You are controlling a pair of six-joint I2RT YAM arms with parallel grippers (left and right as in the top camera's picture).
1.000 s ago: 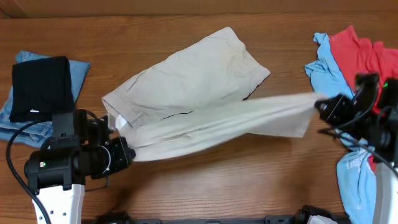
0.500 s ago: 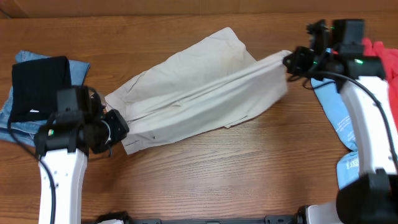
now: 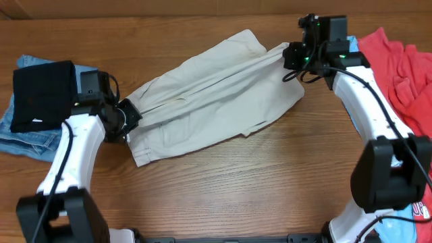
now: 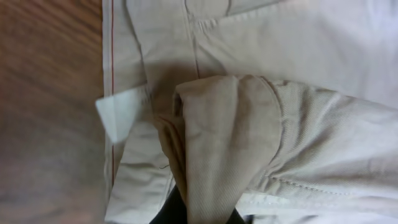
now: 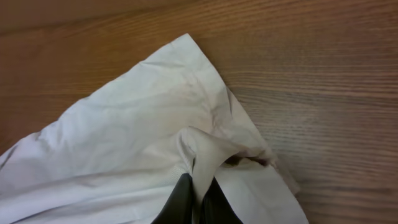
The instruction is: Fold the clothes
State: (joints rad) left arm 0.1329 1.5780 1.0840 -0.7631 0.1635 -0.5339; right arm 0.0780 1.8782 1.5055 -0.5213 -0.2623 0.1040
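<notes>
Both hands clenched on the big beige cotton shorts (image 3: 209,94), spread across the wooden counter (image 3: 223,189): left hand (image 3: 127,121) pinching the waistband end, right hand (image 3: 290,57) a leg hem. Soft, floppy, light cloth, I'd say. The thick seams look the best grip.

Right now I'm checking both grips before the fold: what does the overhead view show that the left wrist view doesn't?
Only overhead: the right hand pinching the far end of the shorts, the red top, the black cloth. Only left wrist: the white label beside a bunched fold. Both: the left hand shut on the beige shorts.
</notes>
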